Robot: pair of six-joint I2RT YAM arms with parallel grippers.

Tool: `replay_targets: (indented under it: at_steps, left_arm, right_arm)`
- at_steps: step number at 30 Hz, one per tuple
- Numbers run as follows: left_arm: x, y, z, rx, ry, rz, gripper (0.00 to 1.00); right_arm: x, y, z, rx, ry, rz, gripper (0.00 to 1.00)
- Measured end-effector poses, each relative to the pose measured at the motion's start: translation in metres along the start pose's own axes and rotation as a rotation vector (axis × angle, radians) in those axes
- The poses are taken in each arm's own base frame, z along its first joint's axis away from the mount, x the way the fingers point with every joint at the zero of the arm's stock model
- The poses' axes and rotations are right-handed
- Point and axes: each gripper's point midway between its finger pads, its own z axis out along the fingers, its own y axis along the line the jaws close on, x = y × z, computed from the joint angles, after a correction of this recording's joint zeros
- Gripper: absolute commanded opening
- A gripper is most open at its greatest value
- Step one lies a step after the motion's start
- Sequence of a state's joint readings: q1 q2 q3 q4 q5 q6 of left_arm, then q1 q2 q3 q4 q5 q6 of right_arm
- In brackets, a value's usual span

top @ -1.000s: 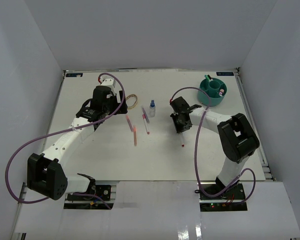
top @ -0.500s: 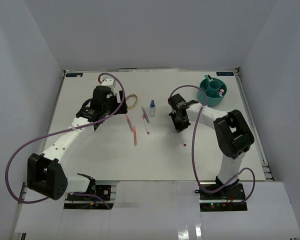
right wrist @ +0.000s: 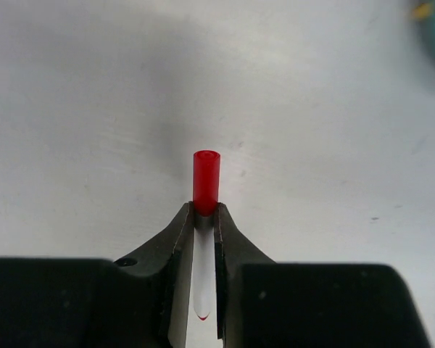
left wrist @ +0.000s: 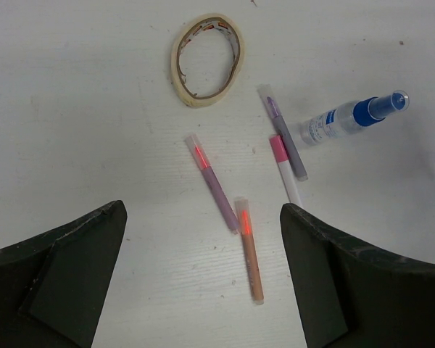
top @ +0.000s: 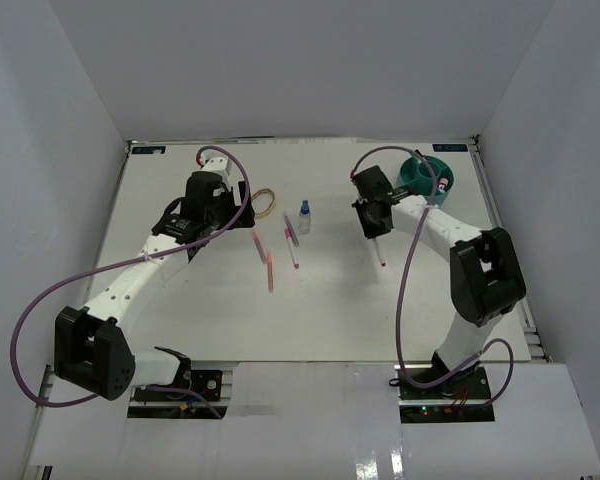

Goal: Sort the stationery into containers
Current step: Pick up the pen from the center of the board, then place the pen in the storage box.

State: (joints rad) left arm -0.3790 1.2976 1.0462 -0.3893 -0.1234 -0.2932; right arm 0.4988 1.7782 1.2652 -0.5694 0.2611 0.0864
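Right arm is stretching over mid-table, its hand (right wrist: 204, 214) pinching a red-capped pen (right wrist: 206, 180). The red cap is poking out past the fingertips, the clear barrel running back between them. Teal organiser (top: 420, 203) is sitting near, at the hand's 2 o'clock. Left hand (left wrist: 201, 217) is hovering spread wide, holding nothing, with the tan masking tape roll at 12 o'clock in its wrist view

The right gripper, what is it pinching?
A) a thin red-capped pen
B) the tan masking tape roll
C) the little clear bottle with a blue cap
A: the right gripper is shut on the thin red-capped pen; the tan masking tape roll and the clear blue-capped bottle lie loose in the left wrist view.
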Motion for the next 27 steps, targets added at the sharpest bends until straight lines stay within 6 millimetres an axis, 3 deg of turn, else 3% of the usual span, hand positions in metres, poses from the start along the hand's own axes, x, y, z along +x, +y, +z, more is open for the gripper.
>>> replay_targets:
  at_steps: [3, 8, 12, 15, 20, 27]
  left_arm:
    - [0.000, 0.000, 0.000, 0.000, 0.000, 0.000, 0.98]
    - [0.000, 0.000, 0.000, -0.001, -0.001, 0.001, 0.98]
    - [-0.001, 0.001, 0.000, -0.005, -0.003, 0.004, 0.98]
    - [-0.001, 0.002, -0.001, -0.007, -0.006, 0.004, 0.98]
    - [-0.003, 0.002, -0.003, -0.011, -0.014, 0.004, 0.98]
    - [-0.004, 0.003, -0.003, -0.012, -0.016, 0.007, 0.98]
  right_arm:
    - [-0.047, -0.030, -0.029, 0.050, -0.178, 0.040, 0.08]
    - [-0.127, -0.093, -0.096, 0.147, -0.562, 0.119, 0.08]
    - [-0.169, -0.140, -0.131, 0.252, -0.780, 0.142, 0.08]
    - [-0.188, -0.167, -0.136, 0.314, -0.869, 0.129, 0.08]
    - [-0.210, -0.199, -0.126, 0.385, -0.963, 0.084, 0.08]
    - [-0.228, -0.227, -0.089, 0.458, -0.977, 0.029, 0.08]
